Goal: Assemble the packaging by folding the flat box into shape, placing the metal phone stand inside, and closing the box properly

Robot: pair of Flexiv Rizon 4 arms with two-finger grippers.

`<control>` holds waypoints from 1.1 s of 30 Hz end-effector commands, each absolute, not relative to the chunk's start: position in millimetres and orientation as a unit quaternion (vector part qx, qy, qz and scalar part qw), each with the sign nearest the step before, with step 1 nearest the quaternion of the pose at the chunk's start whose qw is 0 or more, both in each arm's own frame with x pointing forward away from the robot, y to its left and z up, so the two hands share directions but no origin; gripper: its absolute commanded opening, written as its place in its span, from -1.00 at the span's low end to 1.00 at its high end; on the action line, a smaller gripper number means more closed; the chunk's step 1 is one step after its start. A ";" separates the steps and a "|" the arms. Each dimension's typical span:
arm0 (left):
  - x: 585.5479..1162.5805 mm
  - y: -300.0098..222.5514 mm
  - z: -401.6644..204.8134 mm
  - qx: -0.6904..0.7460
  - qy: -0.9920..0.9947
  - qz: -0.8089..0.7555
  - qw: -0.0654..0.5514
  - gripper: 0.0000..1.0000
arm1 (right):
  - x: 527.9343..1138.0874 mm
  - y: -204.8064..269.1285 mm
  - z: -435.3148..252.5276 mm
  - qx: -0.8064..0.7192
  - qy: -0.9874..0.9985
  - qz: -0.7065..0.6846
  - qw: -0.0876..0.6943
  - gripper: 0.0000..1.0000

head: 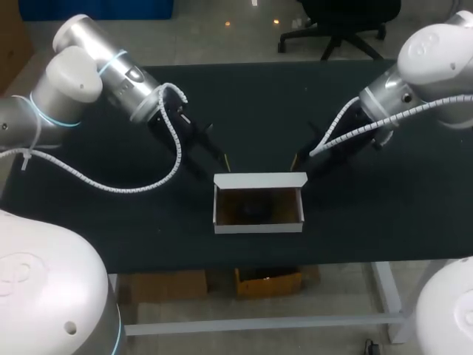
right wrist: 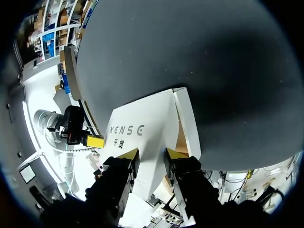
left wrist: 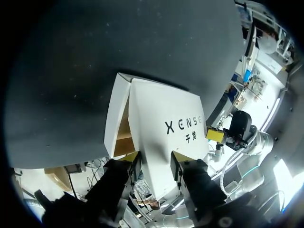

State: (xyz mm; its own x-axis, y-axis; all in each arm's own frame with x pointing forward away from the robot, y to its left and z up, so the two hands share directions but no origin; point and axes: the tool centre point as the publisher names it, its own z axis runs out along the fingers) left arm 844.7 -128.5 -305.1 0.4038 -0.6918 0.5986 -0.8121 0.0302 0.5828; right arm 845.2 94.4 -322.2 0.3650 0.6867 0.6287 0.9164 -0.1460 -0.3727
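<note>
Our left gripper (head: 224, 160) hangs at the rear left corner of the open white cardboard box with a brown inside (head: 259, 228). Its jaws are apart, and the smooth upright lid flap (left wrist: 161, 123) is just ahead of the yellow tips. The box sits mid-table on the matte black table (head: 89, 222), near the front edge. A dark shape (head: 259, 209) lies inside it, which we take to be the metal phone stand, though we cannot make it out clearly. Our right gripper (head: 297, 160) mirrors the left at the rear right corner, jaws likewise apart.

We judge that closing the lid is the step in hand. We should push both corners forward and down evenly, since thin card creases easily. The light box may also slide, so we should press gently and guide the lid's edge inside the front wall.
</note>
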 end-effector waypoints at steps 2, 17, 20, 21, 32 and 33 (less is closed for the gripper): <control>843.0 -133.0 -306.0 0.693 -0.542 0.067 0.470 -0.16 | 843.3 97.6 -318.9 -0.747 -0.538 -0.164 0.355 -0.35; 842.1 -133.6 -302.5 0.695 -0.536 0.080 0.471 -0.14 | 844.7 98.4 -315.7 -0.753 -0.524 -0.192 0.349 -0.33; 842.1 -133.6 -302.3 0.695 -0.537 0.081 0.472 -0.14 | 844.5 98.1 -316.9 -0.753 -0.523 -0.194 0.350 -0.33; 842.0 -133.6 -302.2 0.695 -0.537 0.081 0.472 -0.14 | 844.4 98.1 -317.1 -0.753 -0.522 -0.195 0.350 -0.33; 841.4 -132.3 -304.3 0.694 -0.537 0.080 0.472 -0.15 | 842.0 95.2 -322.2 -0.752 -0.519 -0.199 0.355 -0.30; 841.3 -132.3 -304.6 0.694 -0.537 0.080 0.472 -0.15 | 842.0 94.9 -322.7 -0.752 -0.519 -0.199 0.355 -0.30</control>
State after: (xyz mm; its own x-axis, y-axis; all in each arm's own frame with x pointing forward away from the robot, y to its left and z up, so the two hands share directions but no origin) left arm 842.1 -129.5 -303.7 0.4093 -0.6720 0.6172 -0.8213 0.0232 0.5700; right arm 842.1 93.7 -320.8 0.3840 0.6440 0.6616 0.9207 -0.2130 -0.3271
